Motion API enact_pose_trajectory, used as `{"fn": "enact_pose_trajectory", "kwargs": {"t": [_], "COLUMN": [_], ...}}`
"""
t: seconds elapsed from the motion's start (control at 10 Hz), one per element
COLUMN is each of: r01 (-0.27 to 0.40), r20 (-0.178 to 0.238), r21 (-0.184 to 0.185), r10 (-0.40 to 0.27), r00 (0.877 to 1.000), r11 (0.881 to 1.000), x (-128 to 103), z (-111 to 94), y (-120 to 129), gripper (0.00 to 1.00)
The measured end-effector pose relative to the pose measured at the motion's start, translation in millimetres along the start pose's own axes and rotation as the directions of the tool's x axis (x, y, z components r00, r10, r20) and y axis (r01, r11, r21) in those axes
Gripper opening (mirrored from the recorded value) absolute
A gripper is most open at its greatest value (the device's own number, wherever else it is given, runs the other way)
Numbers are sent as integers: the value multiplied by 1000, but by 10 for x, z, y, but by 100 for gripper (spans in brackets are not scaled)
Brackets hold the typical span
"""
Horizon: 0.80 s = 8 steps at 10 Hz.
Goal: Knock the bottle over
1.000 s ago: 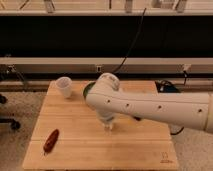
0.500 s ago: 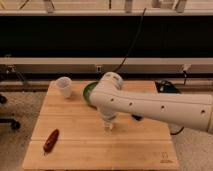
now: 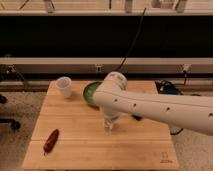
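One bottle point(image 3: 109, 125) upright, long axis vertical | pincer point(image 3: 110, 119) at bottle, grip state unclear

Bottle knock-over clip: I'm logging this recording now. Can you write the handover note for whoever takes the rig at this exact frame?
Gripper: down at mid-table, right at the bottle; most of it is hidden by the arm, so its state is unclear.
Bottle: appears upright, in front of the green bowl.
White cup at back left, red object at front left of the wooden table.
Done: approach.
Left: push the bottle over.
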Motion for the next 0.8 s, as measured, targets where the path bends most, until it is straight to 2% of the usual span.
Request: {"fn": "enact_pose_trajectory", "kwargs": {"t": [0.2, 0.4, 0.6, 0.8], "r01": [-8, -11, -10, 12], "r20": [-4, 2, 15, 39], "r21": [15, 33, 41, 44], "r10": [8, 11, 9, -13], "r00": [1000, 1000, 1000, 999], "r11": [1000, 999, 999, 999], "x": [191, 296, 319, 227], "z": [22, 69, 115, 212], "y": [-78, -298, -393, -515], "gripper": [0, 0, 0, 0]}}
